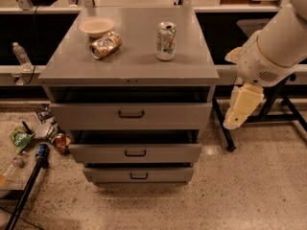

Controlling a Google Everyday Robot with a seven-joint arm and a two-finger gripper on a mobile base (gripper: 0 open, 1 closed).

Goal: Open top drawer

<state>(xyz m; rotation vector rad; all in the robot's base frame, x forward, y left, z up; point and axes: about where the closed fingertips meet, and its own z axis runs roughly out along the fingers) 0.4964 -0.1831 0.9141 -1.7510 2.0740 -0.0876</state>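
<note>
The grey metal cabinet [129, 63] has three drawers stacked at its front. The top drawer [86, 116] is the widest, with a small dark bar handle [131, 114] at mid-front and a dark gap above its front. My white arm [276, 42] comes in from the upper right. The cream gripper [242, 107] hangs down to the right of the cabinet, level with the top drawer and apart from it, holding nothing that I can see.
On the cabinet top stand a bowl [97, 26], a crushed can [106, 44] lying on its side and an upright soda can [166, 41]. The narrower middle drawer [96, 153] and bottom drawer [110, 175] sit below. Litter [21, 139] and a pole [26, 188] lie at the left. Black table legs [223, 128] stand at the right.
</note>
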